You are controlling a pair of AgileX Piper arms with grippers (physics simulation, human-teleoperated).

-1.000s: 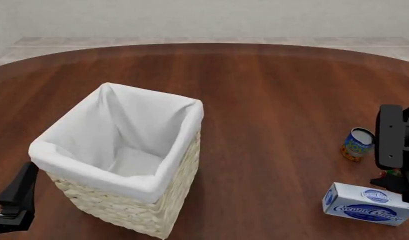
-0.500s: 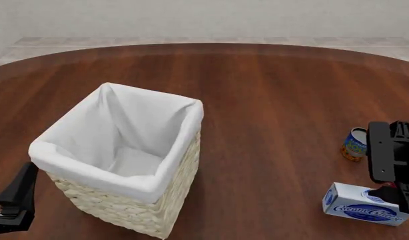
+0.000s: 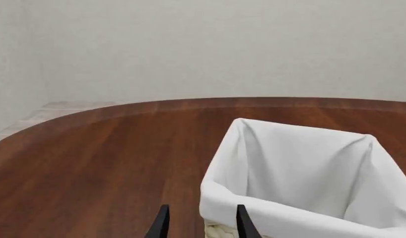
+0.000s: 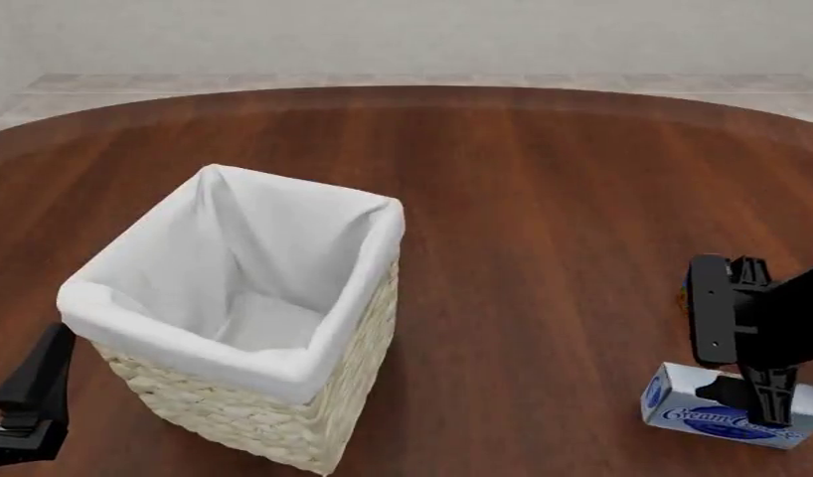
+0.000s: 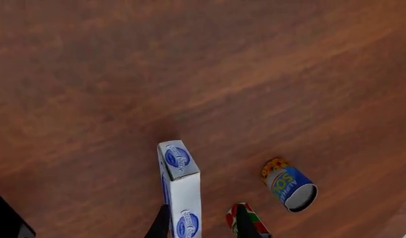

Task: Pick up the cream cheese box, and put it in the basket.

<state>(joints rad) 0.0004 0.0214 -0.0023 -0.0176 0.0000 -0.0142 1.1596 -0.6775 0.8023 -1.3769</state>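
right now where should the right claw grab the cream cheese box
Probably across the narrow width of the cream cheese box, from straight above: it lies on its long side, and the right claw is over it. The red can close beside leaves little room.

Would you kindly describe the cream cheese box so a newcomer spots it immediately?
Start at the big wicker basket on the wooden table, then look right to the near edge, under the right claw. The cream cheese box lies there: the only white-and-blue carton, beside round cans.

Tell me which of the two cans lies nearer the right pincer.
The red can, right beside the right pincer fingertips. The blue-yellow can lies farther off, its closed end showing.
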